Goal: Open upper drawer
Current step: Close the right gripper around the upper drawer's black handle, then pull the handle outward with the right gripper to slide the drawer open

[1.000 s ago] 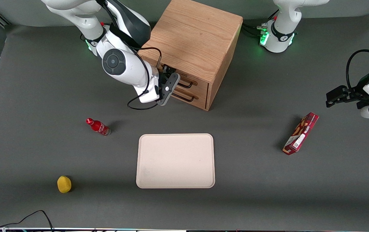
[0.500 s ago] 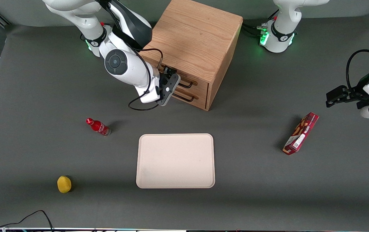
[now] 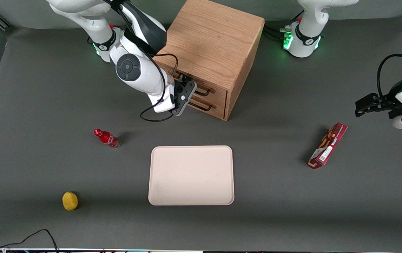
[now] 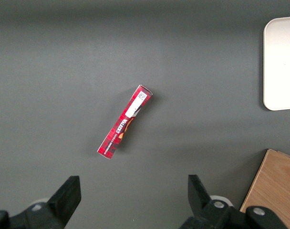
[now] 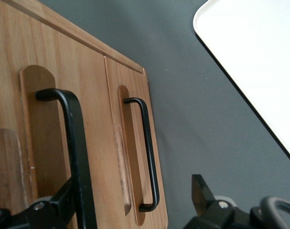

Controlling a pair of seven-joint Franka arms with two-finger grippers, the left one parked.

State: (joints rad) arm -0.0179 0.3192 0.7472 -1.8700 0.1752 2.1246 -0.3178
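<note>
Hand (image 3: pixel 186 90), fingers spread wide, is straddling upper drawer (image 3: pixel 206 86) handle (image 5: pixel 73 143); close squarely before pulling straight.

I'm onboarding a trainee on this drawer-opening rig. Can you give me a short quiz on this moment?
1. True or false: the upper drawer is already pulled out.
2. The gripper is: A) at the upper drawer's handle, fingers open; B) shut on the red bottle; C) resting on the yellow ball.
3. Fill in: nearer the front camera than the cabinet lies a beige ____.
Key: 1 false; 2 A; 3 tray.
</note>
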